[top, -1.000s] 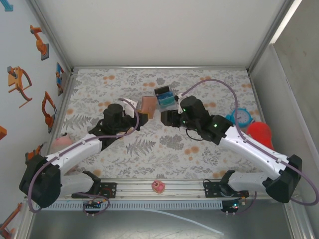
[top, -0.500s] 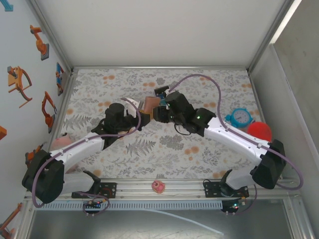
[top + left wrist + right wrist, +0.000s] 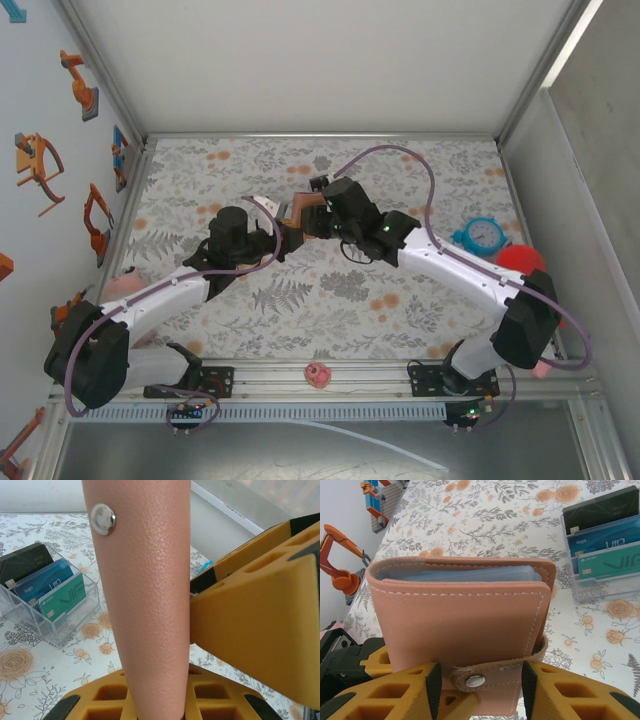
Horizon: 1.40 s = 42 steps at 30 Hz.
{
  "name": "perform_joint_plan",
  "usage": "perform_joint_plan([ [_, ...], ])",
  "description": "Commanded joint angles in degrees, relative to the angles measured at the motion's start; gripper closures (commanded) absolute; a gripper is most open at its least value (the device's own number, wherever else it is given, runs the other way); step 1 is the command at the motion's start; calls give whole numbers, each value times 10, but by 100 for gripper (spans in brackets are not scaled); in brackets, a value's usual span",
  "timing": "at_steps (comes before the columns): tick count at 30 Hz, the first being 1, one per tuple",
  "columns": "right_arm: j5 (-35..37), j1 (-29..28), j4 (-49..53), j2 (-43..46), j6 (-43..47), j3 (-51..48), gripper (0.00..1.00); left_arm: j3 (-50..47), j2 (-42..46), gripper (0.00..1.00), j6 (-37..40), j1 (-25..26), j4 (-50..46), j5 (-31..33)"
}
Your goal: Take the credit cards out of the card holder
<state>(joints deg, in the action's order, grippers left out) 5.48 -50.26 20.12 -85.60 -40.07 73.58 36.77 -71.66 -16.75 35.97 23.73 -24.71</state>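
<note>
The card holder [image 3: 298,208], a tan leather wallet, is upright and snapped closed, and my left gripper [image 3: 283,238] is shut on its lower edge. In the left wrist view it rises from between my yellow fingers [image 3: 100,702]. My right gripper [image 3: 480,672] faces the card holder [image 3: 465,615], with its jaws either side of the snap strap [image 3: 485,680]. A thin gap shows at the left pad [image 3: 436,682], so it is open. Blue-grey layers [image 3: 460,574] show between the covers. The credit cards are in plain view in a clear box beside the wallet.
A clear box [image 3: 602,540] of black, blue and teal cards stands just behind the wallet, also in the left wrist view [image 3: 47,600]. A blue alarm clock [image 3: 487,234] and a red object [image 3: 520,262] lie at the right. A pink item [image 3: 125,283] sits at the left.
My right arm has swung left from beside the card box to the wallet, and its jaws have narrowed around the snap strap. The left gripper has kept hold of the wallet.
</note>
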Motion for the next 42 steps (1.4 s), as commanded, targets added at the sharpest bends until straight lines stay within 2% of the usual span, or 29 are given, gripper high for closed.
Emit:
perform_joint_plan([
  [1, -9, 5, -22, -12, -10, 19, 54, -7, 3, 100, -8, 4, 38, -26],
  [7, -12, 13, -22, -14, -12, 12, 60, -9, 7, 100, -10, 5, 42, -29],
  [15, -41, 32, -22, -14, -20, -9, 76, -13, 18, 100, -12, 4, 43, -20],
  [20, -49, 33, -19, -16, -19, -15, 81, -14, 20, 100, -14, 3, 44, -8],
  [42, -74, 33, -11, -26, -3, -14, 85, -20, 19, 100, -18, 3, 54, 21],
])
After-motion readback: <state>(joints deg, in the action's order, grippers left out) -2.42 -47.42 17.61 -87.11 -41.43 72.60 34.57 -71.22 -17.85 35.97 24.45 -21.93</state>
